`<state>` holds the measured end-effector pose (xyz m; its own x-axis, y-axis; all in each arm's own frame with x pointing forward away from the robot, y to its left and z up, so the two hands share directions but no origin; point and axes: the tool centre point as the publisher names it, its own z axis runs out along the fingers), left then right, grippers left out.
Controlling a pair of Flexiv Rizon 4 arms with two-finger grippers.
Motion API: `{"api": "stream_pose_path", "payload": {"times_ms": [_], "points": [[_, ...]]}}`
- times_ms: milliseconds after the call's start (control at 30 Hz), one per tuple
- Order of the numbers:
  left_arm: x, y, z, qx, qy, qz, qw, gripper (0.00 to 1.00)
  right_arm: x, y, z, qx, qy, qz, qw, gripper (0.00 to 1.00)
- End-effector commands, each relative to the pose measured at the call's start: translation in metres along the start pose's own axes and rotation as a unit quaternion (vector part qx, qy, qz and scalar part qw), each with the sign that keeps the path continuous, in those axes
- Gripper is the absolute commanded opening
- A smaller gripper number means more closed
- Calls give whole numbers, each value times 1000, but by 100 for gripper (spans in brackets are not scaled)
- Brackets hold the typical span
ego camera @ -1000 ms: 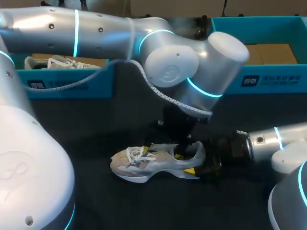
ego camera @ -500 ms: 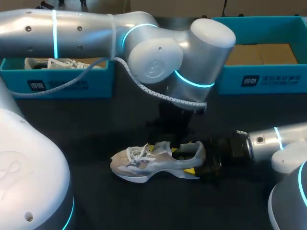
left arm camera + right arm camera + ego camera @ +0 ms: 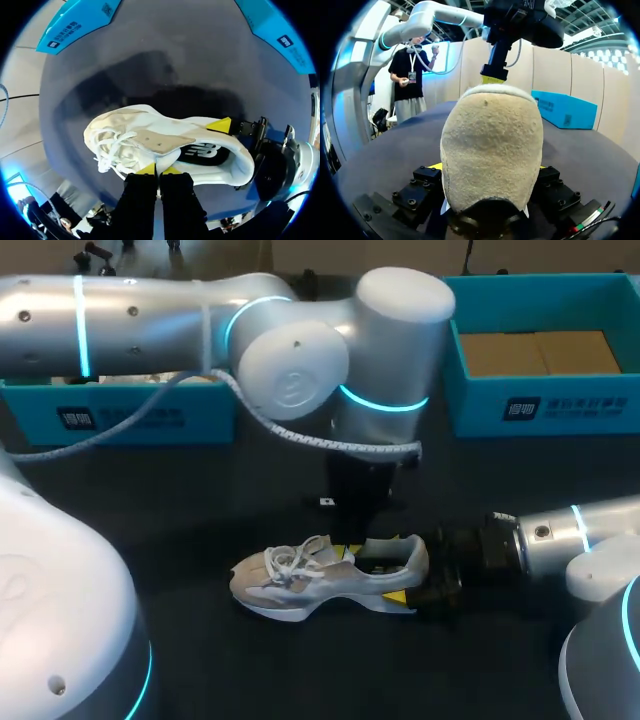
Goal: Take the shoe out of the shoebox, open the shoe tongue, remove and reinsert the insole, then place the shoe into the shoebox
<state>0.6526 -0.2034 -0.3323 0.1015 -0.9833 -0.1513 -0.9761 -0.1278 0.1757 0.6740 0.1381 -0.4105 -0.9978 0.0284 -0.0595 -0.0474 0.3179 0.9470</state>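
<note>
Dark surface (image 3: 200, 540) carries the shoe (image 3: 320, 575), its heel (image 3: 490, 145) clamped between our right fingers (image 3: 396, 597). Our left fingers (image 3: 148, 169) sit together just beside the tongue (image 3: 160, 141). A slip there could let the tongue flop shut; a hard pull may twist the heel loose.

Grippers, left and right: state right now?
Left gripper: jaws shut at the rim of the white-and-beige lace-up sneaker; pinching it or not, cannot tell.
Right gripper: shut on that sneaker's heel.
</note>
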Motion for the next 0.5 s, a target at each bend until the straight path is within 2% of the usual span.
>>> {"api": "stream_pose_path", "payload": {"times_ms": [33, 300, 500], "points": [[-23, 6, -1, 0, 80, -265, 961, 0, -1, -3, 3, 2, 1, 0, 1000, 0], [-44, 14, -14, -1, 189, -262, 946, 0, -1, -3, 3, 2, 1, 0, 1000, 0], [-60, 15, -16, 0, 259, -259, 931, 0, -1, -3, 3, 2, 1, 0, 1000, 0]]}}
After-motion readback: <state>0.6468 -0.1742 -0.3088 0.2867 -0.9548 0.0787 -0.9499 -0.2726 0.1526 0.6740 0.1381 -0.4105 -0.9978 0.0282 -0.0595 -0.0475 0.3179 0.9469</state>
